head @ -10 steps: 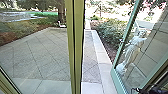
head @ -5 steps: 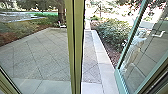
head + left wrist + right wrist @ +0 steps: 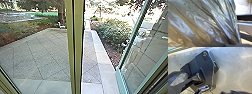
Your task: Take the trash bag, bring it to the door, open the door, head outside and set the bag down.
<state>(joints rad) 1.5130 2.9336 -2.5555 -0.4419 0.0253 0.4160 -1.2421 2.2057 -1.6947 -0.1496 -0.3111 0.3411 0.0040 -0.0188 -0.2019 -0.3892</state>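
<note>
The trash bag [image 3: 199,25] is very close to the camera on the left wrist, shiny, crinkly and a bit see-through. Nobody can tell if the left pincer is apart, together or clamped on the bag, and the same goes for the right pincer. Near the right wrist camera is a gray floor [image 3: 233,69]. In the head view, a tall yellow-green post [image 3: 76,45] stands up in front. Right of it, the glass door [image 3: 120,80] is open, and a pale person [image 3: 138,50] shows in its glass. Past the post lie flat paving stones [image 3: 42,55], then a leafy bush [image 3: 112,31] and a tree trunk [image 3: 61,15].
</note>
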